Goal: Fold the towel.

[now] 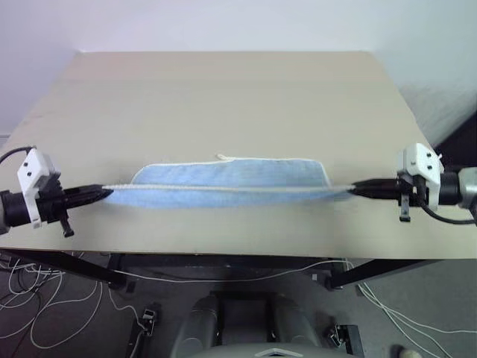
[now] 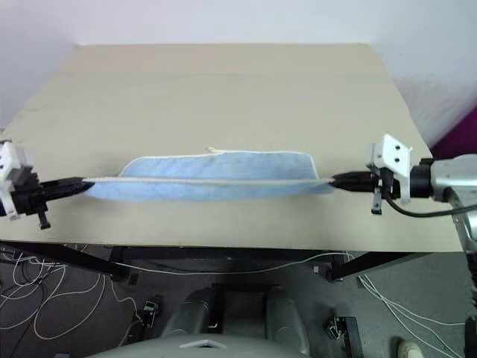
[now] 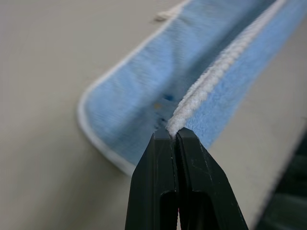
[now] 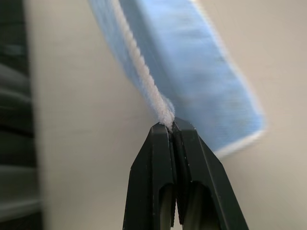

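Light-blue terry towel (image 1: 231, 185) with whitish stitched edging hangs taut between the left gripper (image 1: 104, 193) and right gripper (image 1: 355, 189), each clenched on a corner, mid-fold; next, I judge, lay the held edge onto the far edge.

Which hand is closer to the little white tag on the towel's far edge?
Left, slightly. The tag sits left of the towel's middle. The left hand pinches the left corner, the right hand the right corner.

place: lab | signs: bare test table (image 1: 223, 97), loose floor cables (image 1: 45, 298)
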